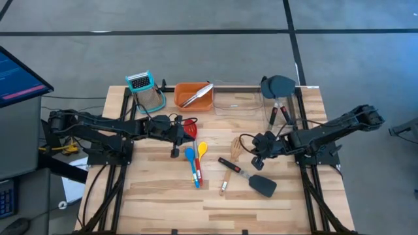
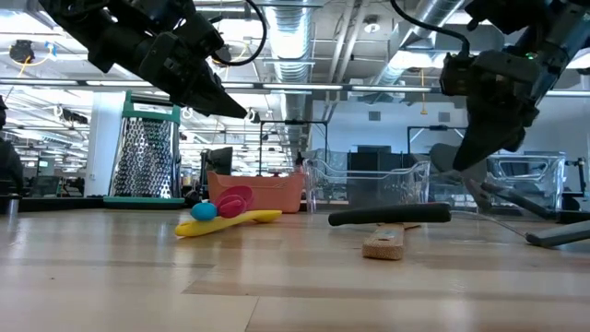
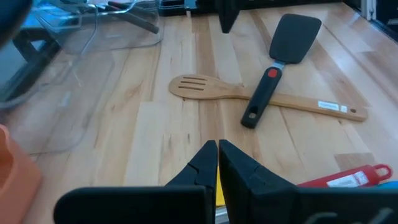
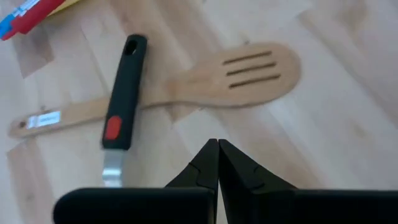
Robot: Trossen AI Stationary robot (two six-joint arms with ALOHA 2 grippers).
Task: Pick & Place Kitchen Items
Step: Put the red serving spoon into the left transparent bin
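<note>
Five loose utensils on the desk (image 1: 163,196), both grippers empty with fingers pressed together.

The red spoon (image 1: 191,128), blue spoon (image 1: 191,160) and yellow spoon (image 1: 202,151) lie bunched mid-desk, and just to their right the black spatula (image 1: 251,177) lies across the handle of the wooden slotted spatula (image 1: 230,166). Silver tongs (image 1: 196,94) are sitting in the orange tray (image 1: 183,99) at the back, next to a clear bin (image 1: 236,101) and a box grater (image 1: 146,90). Left gripper (image 1: 175,152) hovers beside the spoons, right gripper (image 1: 256,162) just right of the wooden spatula's head, neither holding anything.
</note>
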